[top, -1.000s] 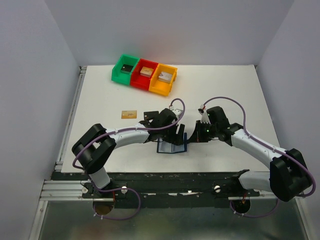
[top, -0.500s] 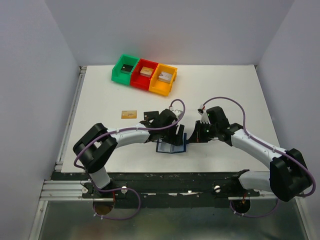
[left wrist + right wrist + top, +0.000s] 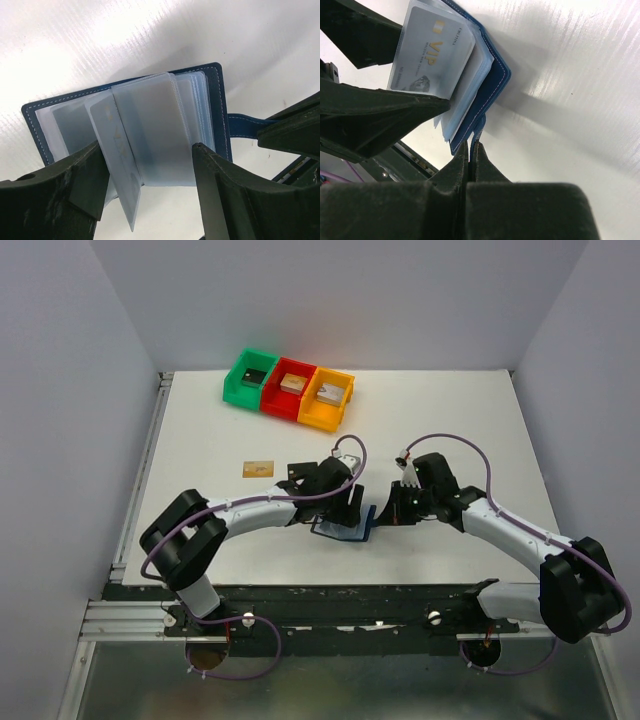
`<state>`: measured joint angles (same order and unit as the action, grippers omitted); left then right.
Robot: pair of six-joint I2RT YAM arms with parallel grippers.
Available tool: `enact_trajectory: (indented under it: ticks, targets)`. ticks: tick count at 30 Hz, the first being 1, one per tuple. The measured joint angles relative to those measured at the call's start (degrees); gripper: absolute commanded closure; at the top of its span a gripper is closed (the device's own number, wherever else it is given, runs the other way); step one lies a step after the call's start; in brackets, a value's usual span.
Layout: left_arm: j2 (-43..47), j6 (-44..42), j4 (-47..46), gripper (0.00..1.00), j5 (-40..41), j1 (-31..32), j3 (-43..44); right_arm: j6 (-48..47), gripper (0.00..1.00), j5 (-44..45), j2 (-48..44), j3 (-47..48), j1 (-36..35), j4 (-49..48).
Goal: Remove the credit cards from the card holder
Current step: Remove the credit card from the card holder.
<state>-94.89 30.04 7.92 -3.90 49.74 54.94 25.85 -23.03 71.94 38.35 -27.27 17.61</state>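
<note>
Top view: navy card holder (image 3: 345, 528) held open above the table (image 3: 450, 420), left gripper (image 3: 345, 502) at its 12 o'clock, right gripper (image 3: 388, 512) at 2, tan-gold card (image 3: 258, 468) at 10
Left wrist: jaws spread wide, straddling the fanned clear sleeves (image 3: 150, 135)
Right wrist: jaws pinched on the snap tab (image 3: 479, 125), VIP card (image 3: 432, 50) at 11 o'clock

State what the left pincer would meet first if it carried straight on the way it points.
Most likely the clear sleeves of the open card holder, which stand between the spread fingers of the left pincer; exact depth is unclear.
</note>
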Motion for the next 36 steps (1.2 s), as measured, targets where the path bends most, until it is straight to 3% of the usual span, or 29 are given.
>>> enact_trajectory:
  ticks: [16,36]
  targets:
    - [2.75,0.92,1.33,0.21,5.42,0.0,-0.74,-0.39,1.0,0.02,0.0,0.0,0.0,0.0]
    - [-1.6,-2.19,3.41,0.12,3.82,4.37,3.69,-0.39,1.0,0.02,0.0,-0.02,0.0,0.0]
